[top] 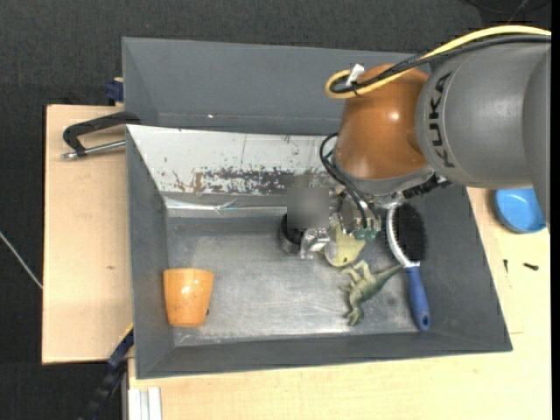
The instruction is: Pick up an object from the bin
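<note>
My gripper (308, 210) hangs low over the middle of the bin, under the arm's orange cover. A small black thing (291, 231) and a silvery piece (313, 243) lie right below it, touching or nearly so. A pale yellow rounded thing (344, 251) sits just to its right. A green toy dinosaur (362, 288) lies nearer the front. Whether anything is held I cannot tell.
A hairbrush (409, 239) with a black-bristled white head and a blue handle lies along the bin's right side. An orange cup (188, 297) stands at the front left corner. The arm and its cables cover the bin's back right.
</note>
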